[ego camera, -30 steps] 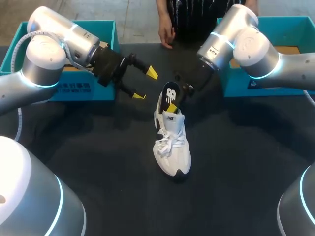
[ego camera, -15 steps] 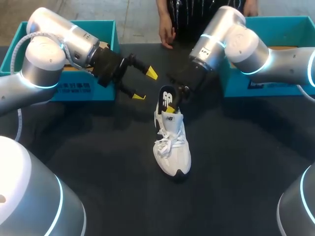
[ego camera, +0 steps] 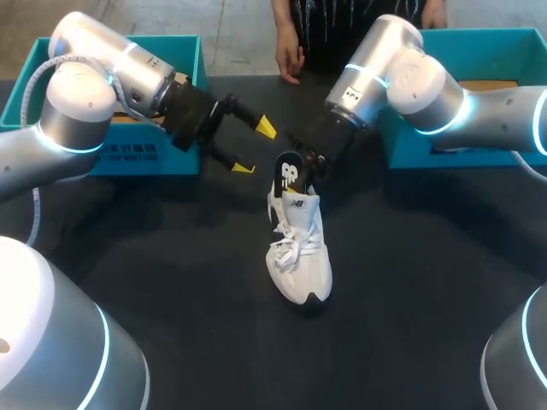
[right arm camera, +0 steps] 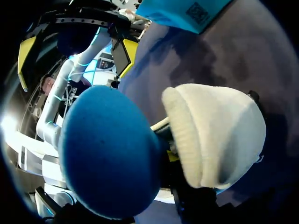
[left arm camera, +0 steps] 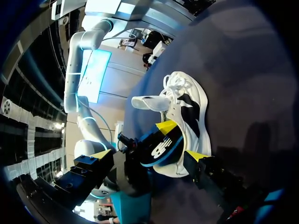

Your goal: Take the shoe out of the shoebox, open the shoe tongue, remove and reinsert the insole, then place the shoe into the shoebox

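Head view: the white shoe (ego camera: 299,256) lies on the dark table (ego camera: 171,282), toe toward the camera, well clear of the teal shoebox (ego camera: 128,158) at the left and of the other one at the right. The insole (ego camera: 289,171) stands up out of the heel opening. The right gripper (ego camera: 306,164) is at its top end, and I judge it clamped on that end. The left gripper (ego camera: 254,147) hovers just beside the heel with its fingers spread and nothing between them.

Left wrist view: the shoe (left arm camera: 187,107) lies ahead of the parted yellow tips. The insole (left arm camera: 161,147) rises between them, touching neither. One yellow tip of the other arm presses on the insole's printed face.

Right wrist view: the insole's blue underside (right arm camera: 107,158) fills the space at the fingers, beside the white shoe tongue (right arm camera: 215,135).

The step in hand looks like the insole reinsertion, with its front part already in the shoe. The next move calls for a steady push down and forward into the shoe. The free gripper may need to pin the shoe so it does not slide with the insole
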